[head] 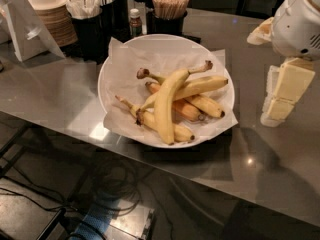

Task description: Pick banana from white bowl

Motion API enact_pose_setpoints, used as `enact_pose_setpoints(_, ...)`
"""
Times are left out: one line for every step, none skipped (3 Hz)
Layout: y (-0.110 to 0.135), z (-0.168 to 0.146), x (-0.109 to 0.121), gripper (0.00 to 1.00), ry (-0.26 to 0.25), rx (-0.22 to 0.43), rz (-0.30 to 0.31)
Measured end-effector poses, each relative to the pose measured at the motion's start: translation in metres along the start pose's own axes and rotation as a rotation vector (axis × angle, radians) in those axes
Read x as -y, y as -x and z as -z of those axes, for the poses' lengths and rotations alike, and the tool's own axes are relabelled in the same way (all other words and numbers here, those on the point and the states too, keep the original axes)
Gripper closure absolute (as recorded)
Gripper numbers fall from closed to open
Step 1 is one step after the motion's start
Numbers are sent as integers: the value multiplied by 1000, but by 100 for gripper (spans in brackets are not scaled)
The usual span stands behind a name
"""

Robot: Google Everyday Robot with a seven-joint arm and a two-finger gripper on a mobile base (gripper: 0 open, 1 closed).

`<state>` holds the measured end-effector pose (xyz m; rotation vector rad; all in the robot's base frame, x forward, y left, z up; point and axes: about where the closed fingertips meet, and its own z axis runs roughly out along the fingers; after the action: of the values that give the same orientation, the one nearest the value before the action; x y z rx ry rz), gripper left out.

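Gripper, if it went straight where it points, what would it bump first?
Probably the bare table right of the white bowl, not the banana. The gripper hangs at the right, pointing down; depth is unclear.

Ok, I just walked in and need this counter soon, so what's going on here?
A robot arm is set to pick the banana, the long pale one lying across the shorter bananas in the white bowl. It has not been picked up yet. The gripper hangs above the table to the right of the bowl, apart from it.
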<state>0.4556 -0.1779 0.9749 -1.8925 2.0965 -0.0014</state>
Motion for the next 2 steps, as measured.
enact_pose_setpoints(33,-20,7,0,78,37,114)
enact_pose_setpoints(61,-44,19,0,142,79,199)
